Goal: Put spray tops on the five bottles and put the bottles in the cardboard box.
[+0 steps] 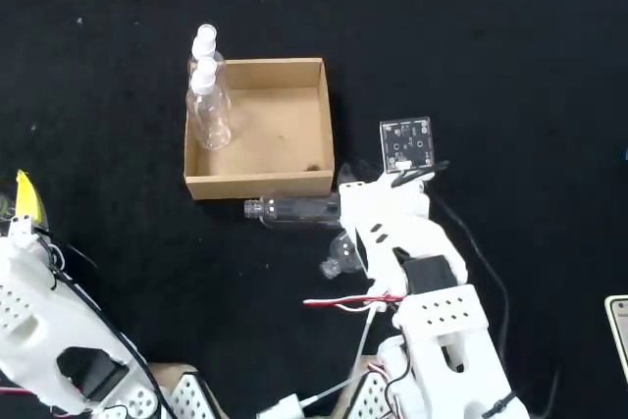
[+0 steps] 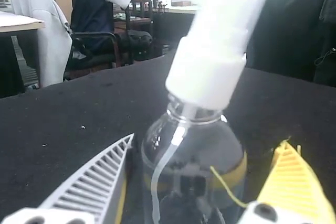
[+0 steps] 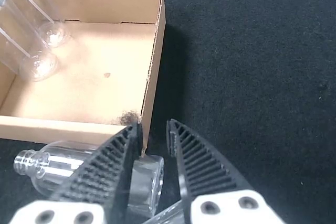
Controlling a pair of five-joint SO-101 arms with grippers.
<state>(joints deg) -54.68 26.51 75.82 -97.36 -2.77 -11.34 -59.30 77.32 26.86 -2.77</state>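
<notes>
Left wrist view: the left gripper (image 2: 206,142) has its grey and yellow jaws open around a clear plastic bottle (image 2: 194,174) fitted with a white spray top (image 2: 215,51). The right gripper (image 3: 152,127), its jaws narrowly parted and empty, hangs over a clear uncapped bottle (image 1: 289,209). This bottle lies on the black surface (image 1: 510,76) just beside the brown cardboard box (image 1: 260,184). Two topped clear bottles (image 1: 209,115) stand in one corner of the box.

The right gripper (image 3: 152,126) hangs just beside the cardboard box (image 3: 155,51), at a front corner, fingers barely parted — the left gripper (image 2: 206,144), well apart from the box, is open around a bottle (image 2: 194,174).
</notes>
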